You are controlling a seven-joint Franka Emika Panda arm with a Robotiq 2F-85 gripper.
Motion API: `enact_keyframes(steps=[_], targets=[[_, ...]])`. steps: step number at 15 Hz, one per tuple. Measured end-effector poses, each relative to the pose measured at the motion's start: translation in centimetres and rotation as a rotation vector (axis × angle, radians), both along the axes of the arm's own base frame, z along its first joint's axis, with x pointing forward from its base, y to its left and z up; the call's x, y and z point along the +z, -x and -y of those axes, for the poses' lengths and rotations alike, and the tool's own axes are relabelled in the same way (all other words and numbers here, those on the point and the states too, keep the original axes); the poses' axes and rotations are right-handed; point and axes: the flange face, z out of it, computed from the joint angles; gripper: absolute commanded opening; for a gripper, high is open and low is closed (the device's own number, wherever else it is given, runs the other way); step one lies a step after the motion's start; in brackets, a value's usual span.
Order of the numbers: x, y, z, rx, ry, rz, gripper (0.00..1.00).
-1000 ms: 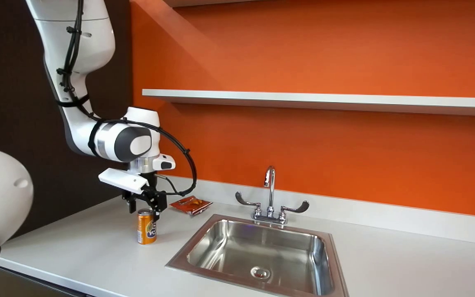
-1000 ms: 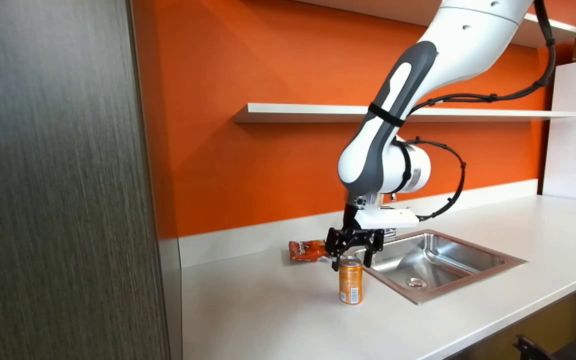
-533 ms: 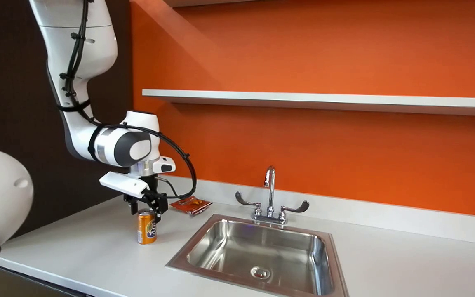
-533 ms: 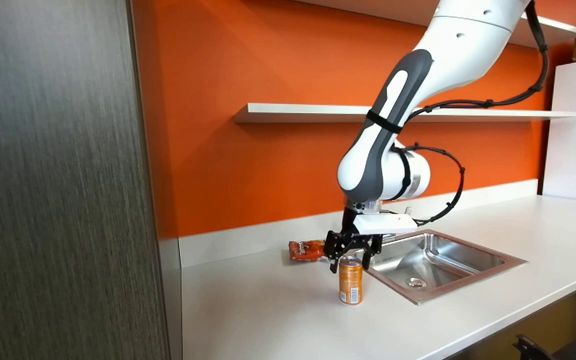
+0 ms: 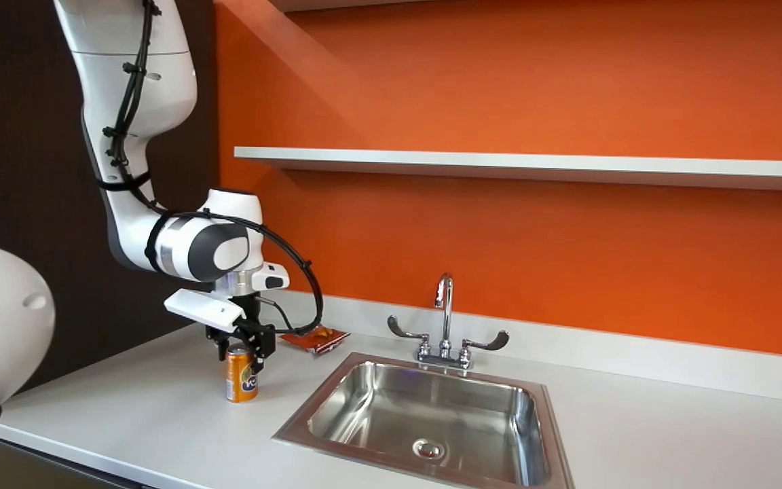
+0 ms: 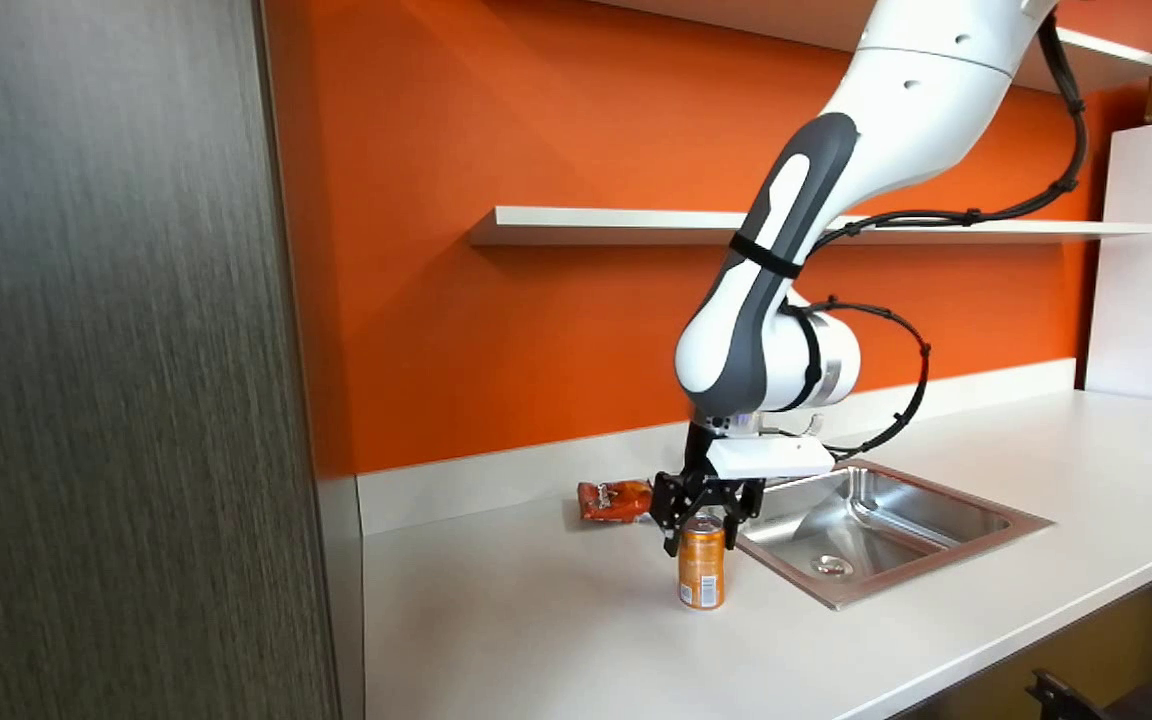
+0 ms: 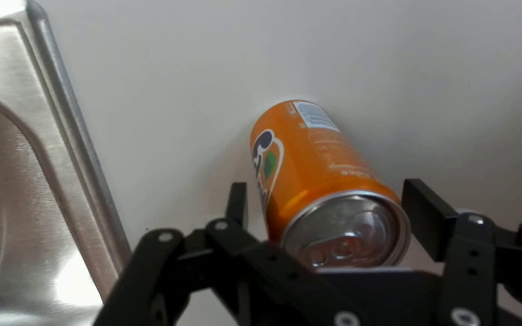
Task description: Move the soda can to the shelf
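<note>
The soda can is a small orange can with a silver top, standing upright on the white counter; it shows too in an exterior view and in the wrist view. My gripper points down over it, also in an exterior view. In the wrist view the gripper is open, its fingers on either side of the can's top. A gap shows at the left finger; the right finger is close to the rim, contact unclear. The white shelf spans the orange wall, higher up.
A steel sink is set in the counter beside the can, with a faucet behind it. A red-orange packet lies by the wall behind the gripper. A dark panel stands at the side.
My arm and gripper have moved down, so the fingers sit lower beside the can's upper part. The can has not moved.
</note>
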Motion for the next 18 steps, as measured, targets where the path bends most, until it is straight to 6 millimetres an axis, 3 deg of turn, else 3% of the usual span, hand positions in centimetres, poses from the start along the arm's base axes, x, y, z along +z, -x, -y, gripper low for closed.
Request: enact_keyframes(steps=[2,9,11,14,18], targets=[[-0.1,0.0,0.0,-0.001,0.0,0.0,0.4],[0.0,-0.2,0.2,-0.023,-0.002,0.006,0.39],[1.0,-0.7,0.3,-0.036,0.002,0.027,0.39],[4.3,-1.3,0.3,-0.045,0.009,0.092,0.39],[11.4,-1.1,-0.3,-0.051,0.032,0.179,0.39]])
